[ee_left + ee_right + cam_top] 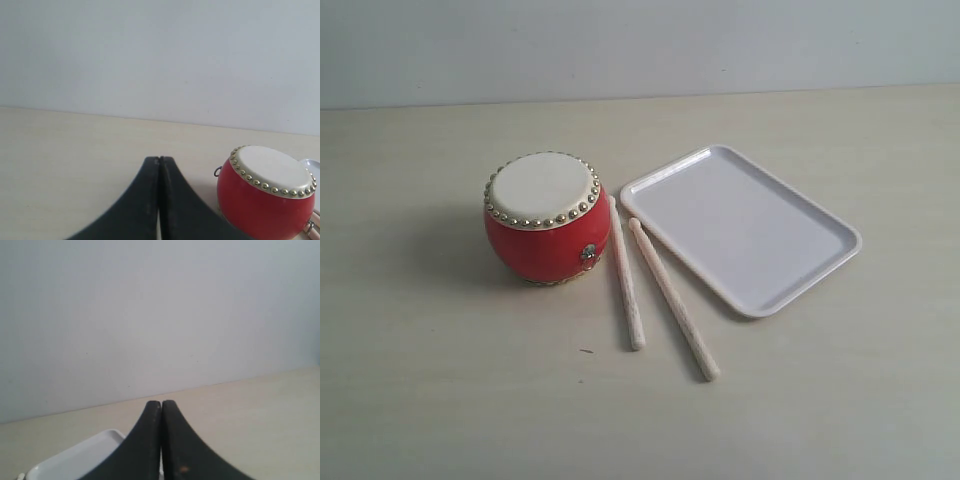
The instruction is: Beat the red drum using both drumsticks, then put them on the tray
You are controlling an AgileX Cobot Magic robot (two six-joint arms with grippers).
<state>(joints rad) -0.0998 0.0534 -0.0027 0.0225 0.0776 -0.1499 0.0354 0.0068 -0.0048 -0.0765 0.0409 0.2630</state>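
The red drum (pixel 546 220) with its cream, gold-studded head stands upright on the table, left of centre. Two pale drumsticks lie on the table just right of it: one (pixel 626 273) close beside the drum, the other (pixel 673 298) angled toward the tray. The white tray (pixel 740 226) lies flat to the right and holds nothing. Neither gripper shows in the exterior view. My left gripper (pixel 159 160) is shut with nothing in it, and the drum (pixel 266 190) sits apart from it, off to one side. My right gripper (pixel 161 403) is shut and holds nothing, with a corner of the tray (pixel 75 458) beyond it.
A pale wooden tabletop (pixel 440 380) stretches around the objects, and a plain light wall (pixel 640 45) rises behind its far edge.
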